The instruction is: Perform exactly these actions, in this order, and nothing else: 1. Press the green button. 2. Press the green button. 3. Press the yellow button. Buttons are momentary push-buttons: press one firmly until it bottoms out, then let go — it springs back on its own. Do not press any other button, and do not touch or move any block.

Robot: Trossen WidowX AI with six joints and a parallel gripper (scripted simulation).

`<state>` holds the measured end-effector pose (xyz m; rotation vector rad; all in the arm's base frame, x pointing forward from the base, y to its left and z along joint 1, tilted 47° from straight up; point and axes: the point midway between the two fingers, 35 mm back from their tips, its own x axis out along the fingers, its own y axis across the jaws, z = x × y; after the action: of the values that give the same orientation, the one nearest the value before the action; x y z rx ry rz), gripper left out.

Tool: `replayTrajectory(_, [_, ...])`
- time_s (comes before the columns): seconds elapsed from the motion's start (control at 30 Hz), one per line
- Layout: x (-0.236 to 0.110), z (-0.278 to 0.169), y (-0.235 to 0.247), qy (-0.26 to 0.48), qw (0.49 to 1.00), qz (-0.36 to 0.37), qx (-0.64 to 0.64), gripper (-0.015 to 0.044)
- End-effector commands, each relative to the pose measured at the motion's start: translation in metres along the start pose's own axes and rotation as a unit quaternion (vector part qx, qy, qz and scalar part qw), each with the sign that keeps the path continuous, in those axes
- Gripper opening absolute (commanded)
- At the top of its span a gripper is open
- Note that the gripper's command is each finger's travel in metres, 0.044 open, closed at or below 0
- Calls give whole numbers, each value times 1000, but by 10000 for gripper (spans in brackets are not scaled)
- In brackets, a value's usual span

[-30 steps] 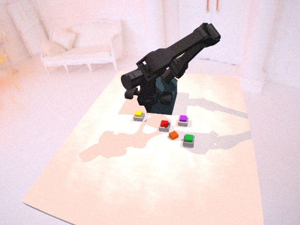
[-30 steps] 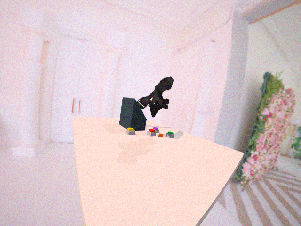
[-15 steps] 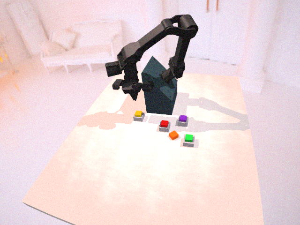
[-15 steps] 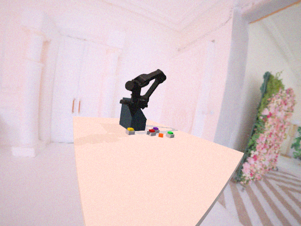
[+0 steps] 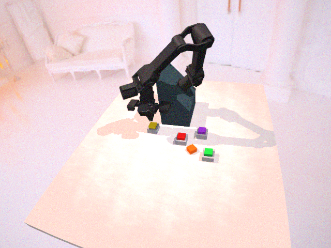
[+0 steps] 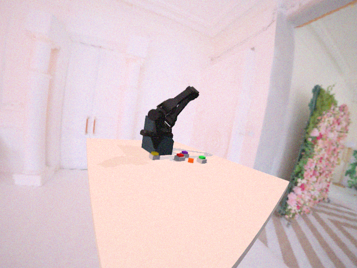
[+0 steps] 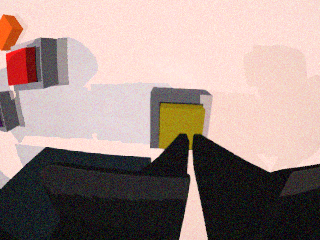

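Note:
The yellow button (image 5: 152, 125) (image 6: 154, 153) (image 7: 181, 120) sits on a grey base near the arm's foot, its cap in shade and standing above the base. My gripper (image 5: 151, 120) (image 7: 189, 141) is shut and empty, pointing down. Its fingertips are just above the yellow button, over the cap's near edge in the wrist view; a small gap shows in the top view. The green button (image 5: 208, 152) (image 6: 201, 157) stands raised on its base at the far side of the group, away from the gripper. It is outside the wrist view.
The red button (image 5: 181, 136) (image 6: 180, 154) (image 7: 21, 66) is between the yellow and green ones. The purple button (image 5: 201, 130) (image 6: 184, 152) stands to the right of it in the top view. An orange block (image 5: 191, 149) (image 6: 191, 160) (image 7: 9, 32) lies between the red and green buttons.

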<state>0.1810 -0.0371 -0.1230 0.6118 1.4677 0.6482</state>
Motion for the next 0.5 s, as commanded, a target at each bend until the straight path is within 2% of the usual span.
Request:
replayTrajectory(0.0, [9, -2, 2, 0, 1000, 5, 5, 20])
replayTrajectory(0.47, [30, -3, 3, 0, 1000, 6, 5, 20])
